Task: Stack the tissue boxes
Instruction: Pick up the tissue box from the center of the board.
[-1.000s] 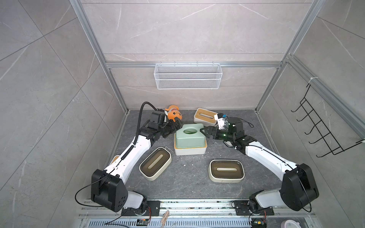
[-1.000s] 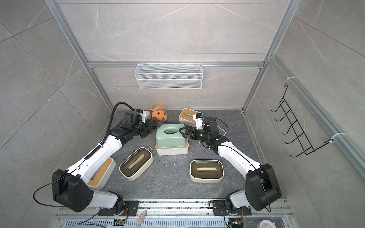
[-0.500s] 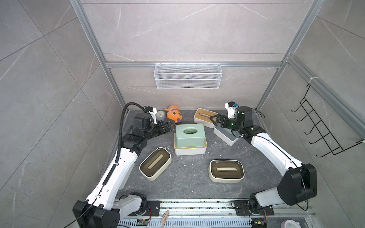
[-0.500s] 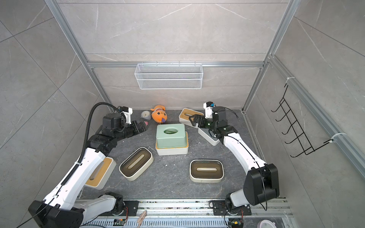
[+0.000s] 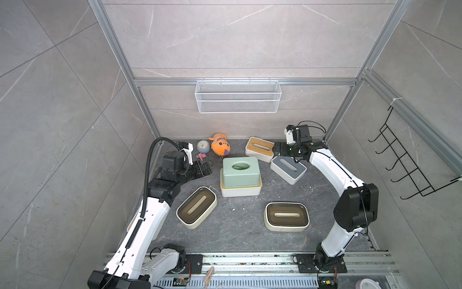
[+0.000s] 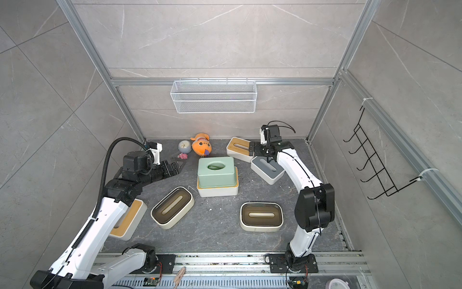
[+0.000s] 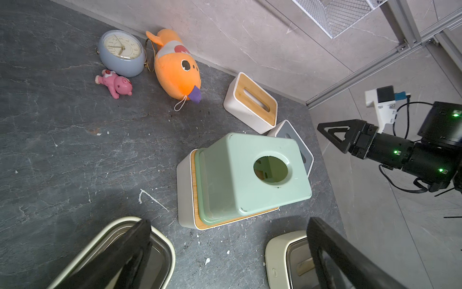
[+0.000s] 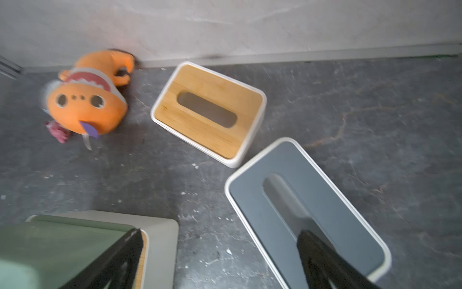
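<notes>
A mint green tissue box sits on a white bamboo-lid box at the centre of the floor. A second bamboo-lid box lies at the back, with a white grey-lid box beside it. Two cream boxes with dark lids lie in front. A third bamboo-lid box is partly hidden under my left arm. My left gripper hangs open and empty, left of the stack. My right gripper is open and empty above the grey-lid box's back end.
An orange fish toy, a small clock and a pink figure lie at the back left. A white wire basket hangs on the back wall. A black hook rack is on the right wall.
Both open grippers have drawn away from the mint green box. The left arm went left and up, the right arm toward the back right corner. The green box stays on the bamboo-lid box.
</notes>
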You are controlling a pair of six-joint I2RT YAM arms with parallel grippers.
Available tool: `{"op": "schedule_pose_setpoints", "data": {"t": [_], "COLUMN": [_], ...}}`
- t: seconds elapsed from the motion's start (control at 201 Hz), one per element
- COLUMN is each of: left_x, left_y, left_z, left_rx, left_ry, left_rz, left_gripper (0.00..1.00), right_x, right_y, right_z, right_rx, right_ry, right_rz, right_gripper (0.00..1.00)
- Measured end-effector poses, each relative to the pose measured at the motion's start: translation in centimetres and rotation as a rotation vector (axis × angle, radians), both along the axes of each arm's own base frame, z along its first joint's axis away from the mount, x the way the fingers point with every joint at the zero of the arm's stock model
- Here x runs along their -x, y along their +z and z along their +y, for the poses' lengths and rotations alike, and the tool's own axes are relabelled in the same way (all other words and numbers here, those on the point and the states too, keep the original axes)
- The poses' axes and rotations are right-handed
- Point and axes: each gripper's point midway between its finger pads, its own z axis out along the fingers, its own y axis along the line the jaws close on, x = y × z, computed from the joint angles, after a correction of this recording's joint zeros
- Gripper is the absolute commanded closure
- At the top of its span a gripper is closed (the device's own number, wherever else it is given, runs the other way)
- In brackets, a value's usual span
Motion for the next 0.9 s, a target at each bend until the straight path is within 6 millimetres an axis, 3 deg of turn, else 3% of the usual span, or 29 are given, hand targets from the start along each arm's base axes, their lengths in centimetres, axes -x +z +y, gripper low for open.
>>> {"op": "schedule_pose_setpoints", "data": {"t": [0.269, 0.558, 0.902], "left_x": [0.1, 0.1, 0.5], "left_y": [-0.5, -0.9, -0.5], "left_z": [-0.1, 0.3, 0.3], "left_rx": [-0.008, -0.012, -0.006], "left_ry": [-0.018, -0.011, -0.021], "left_rz": [0.004, 0.009, -0.003], "left_gripper": [0.01, 0.01, 0.01], "right_x": [0.8, 1.4, 1.4], "right_y": [-4.9, -9.9, -13.2], "right_z": [-3.1, -3.7, -4.3], "right_rx": [0.146, 0.208, 0.281], "right_ry": [-0.034, -0.009, 0.021], "right_rz": [0.128, 0.253, 0.318], "right_gripper": [0.02, 0.05, 0.10]}}
